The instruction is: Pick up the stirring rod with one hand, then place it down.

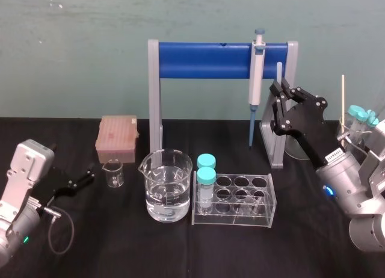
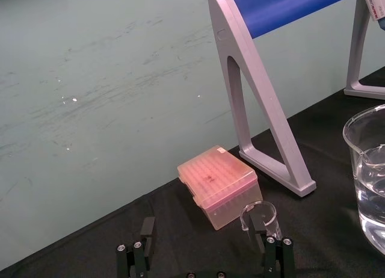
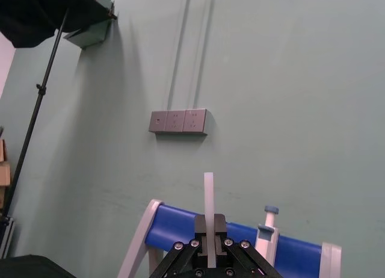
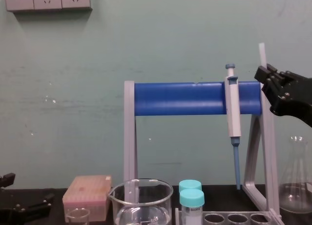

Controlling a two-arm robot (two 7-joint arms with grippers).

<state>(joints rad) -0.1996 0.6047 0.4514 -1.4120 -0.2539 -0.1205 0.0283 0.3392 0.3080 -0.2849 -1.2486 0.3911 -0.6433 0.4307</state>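
While raised, right hand [image 1: 278,88] pinches stirring rod [image 1: 279,70] (upright).

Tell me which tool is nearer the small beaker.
Left. The left tool sits open and low just left of the small beaker; the right tool, shut on the stirring rod, is raised far right by the pipette stand.

The stirring rod [image 1: 279,70] stands upright between the right gripper's [image 1: 278,90] fingers, rising above them. The pipette [image 1: 257,73] hangs on the stand [image 1: 204,60] just left of them. Ahead of the left gripper's [image 1: 84,177] fingers sits the small beaker [image 1: 113,172], with the tip box [image 1: 117,138] behind it.
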